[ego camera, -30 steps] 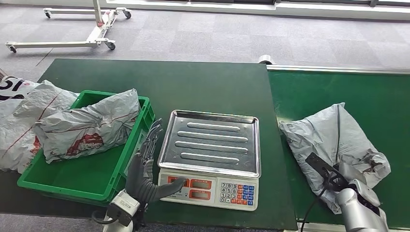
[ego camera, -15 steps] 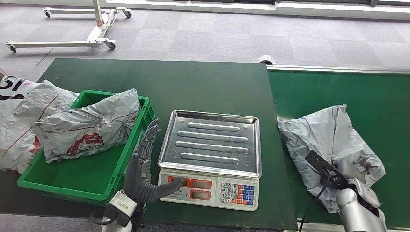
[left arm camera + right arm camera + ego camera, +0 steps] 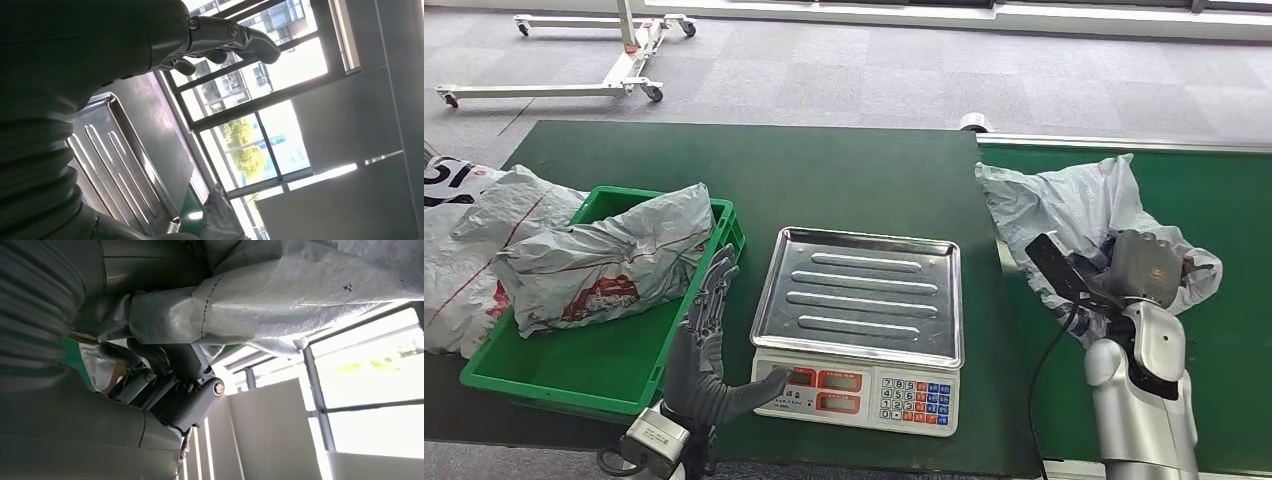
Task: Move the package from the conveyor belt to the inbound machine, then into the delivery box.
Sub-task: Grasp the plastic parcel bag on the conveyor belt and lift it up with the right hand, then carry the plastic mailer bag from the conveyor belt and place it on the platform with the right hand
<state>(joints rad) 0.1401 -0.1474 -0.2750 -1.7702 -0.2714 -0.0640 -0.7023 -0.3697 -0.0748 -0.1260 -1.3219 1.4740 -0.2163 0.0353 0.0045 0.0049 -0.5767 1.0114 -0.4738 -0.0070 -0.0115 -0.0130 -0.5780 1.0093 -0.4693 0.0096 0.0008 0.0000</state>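
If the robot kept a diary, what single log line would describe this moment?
right hand: grips crumpled grey plastic package, raised above green conveyor belt | left hand: open beside silver-trayed scale | scale tray bare
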